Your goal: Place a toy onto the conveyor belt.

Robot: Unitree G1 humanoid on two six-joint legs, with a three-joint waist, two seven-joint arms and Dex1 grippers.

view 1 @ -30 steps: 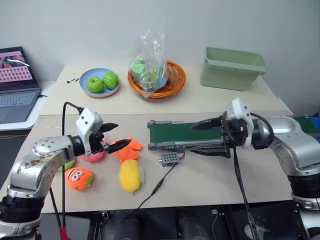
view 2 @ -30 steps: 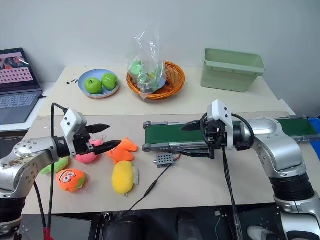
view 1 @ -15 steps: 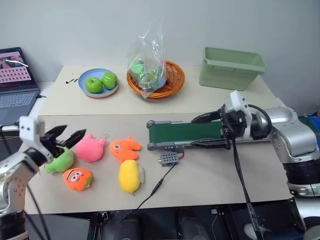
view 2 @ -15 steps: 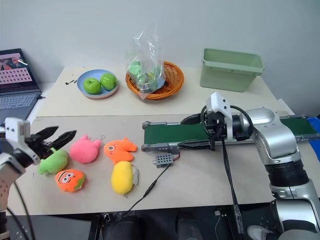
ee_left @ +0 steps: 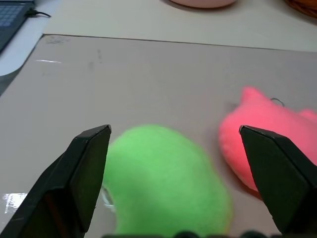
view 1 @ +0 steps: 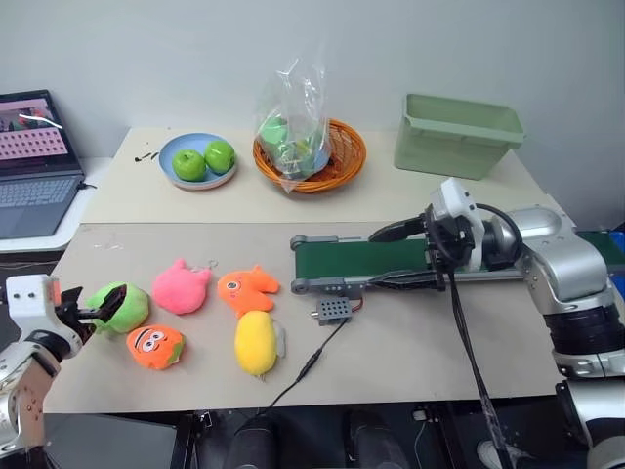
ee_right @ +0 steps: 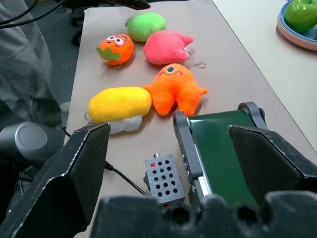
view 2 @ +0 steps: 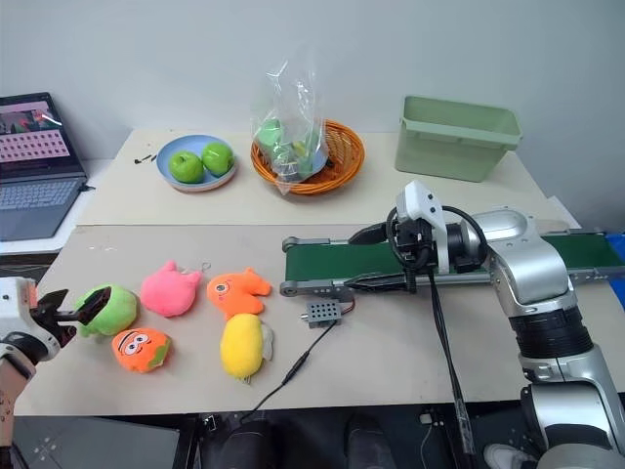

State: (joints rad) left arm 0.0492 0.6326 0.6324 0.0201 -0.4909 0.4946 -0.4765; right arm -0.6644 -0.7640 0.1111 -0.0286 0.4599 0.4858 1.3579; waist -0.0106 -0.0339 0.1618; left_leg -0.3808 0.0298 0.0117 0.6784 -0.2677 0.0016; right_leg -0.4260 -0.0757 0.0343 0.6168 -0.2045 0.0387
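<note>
Resting spot of the toy (view 1: 122, 306): on the worktop (view 1: 410, 342), near its left edge, beside the pink plush (view 1: 182, 288) and above the orange plush (view 1: 154, 346).
Left gripper (view 2: 70, 311): jaws spread wide, one finger either side of the toy, not clamped on it.
Right gripper (view 1: 386, 259): jaws spread wide, empty, over the conveyor belt (view 1: 356, 258).
Conveyor belt: bare dark green surface, control box (view 1: 333, 311) just in front.

On the table lie a pink plush (view 1: 181, 288), two orange plushes (view 1: 245, 289) (view 1: 154, 346) and a yellow one (view 1: 256, 342), with a plate of apples (view 1: 196, 161), a basket (view 1: 311, 156), a bin (view 1: 457, 134) and a laptop (view 1: 35, 161) behind.
</note>
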